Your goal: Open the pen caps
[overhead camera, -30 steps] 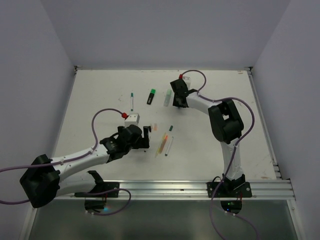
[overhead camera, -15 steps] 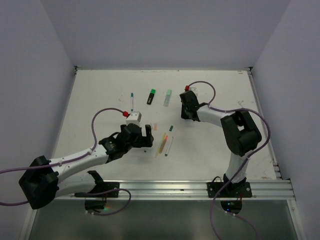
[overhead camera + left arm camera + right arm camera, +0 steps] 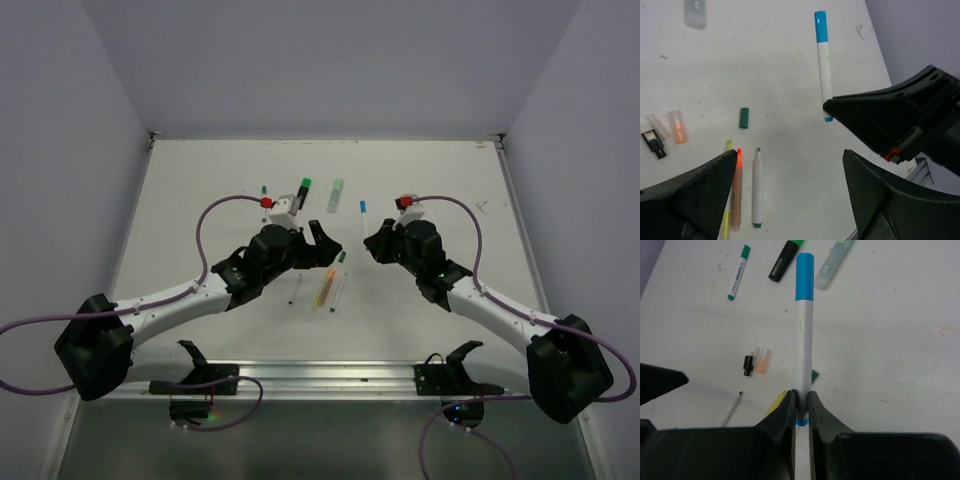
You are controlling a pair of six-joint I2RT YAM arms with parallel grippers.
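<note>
On the far left of the white surface point(image 3: 190, 210) lies a slim white pen with a green cap point(image 3: 263, 196). Next to it are a black marker with a bright green cap point(image 3: 303, 192) and a pale mint highlighter point(image 3: 336, 195). All three look capped and untouched.

Nearer the arms, the left hand point(image 3: 318, 243) hovers with its jaws spread wide and nothing between them. Below it lie pens that are already open: an orange pen point(image 3: 736, 195) and a white pen with a green tip point(image 3: 756, 185), side by side. A loose dark green cap point(image 3: 744, 118) and a translucent orange cap point(image 3: 678, 126) lie near them.

To the right, the right hand point(image 3: 801, 396) is pressed together on the tail end of a white pen barrel point(image 3: 803, 340). The barrel's stubby blue cap point(image 3: 805, 270) points away from that hand and seems to be raised off the surface.

The step in hand looks like uncapping this blue pen. The next move calls for the left hand to reach the blue cap, pinch the cap alone and not the barrel, and pull straight along the pen. With the pen gripped only at its tail, a sideways tug could swing it.
</note>
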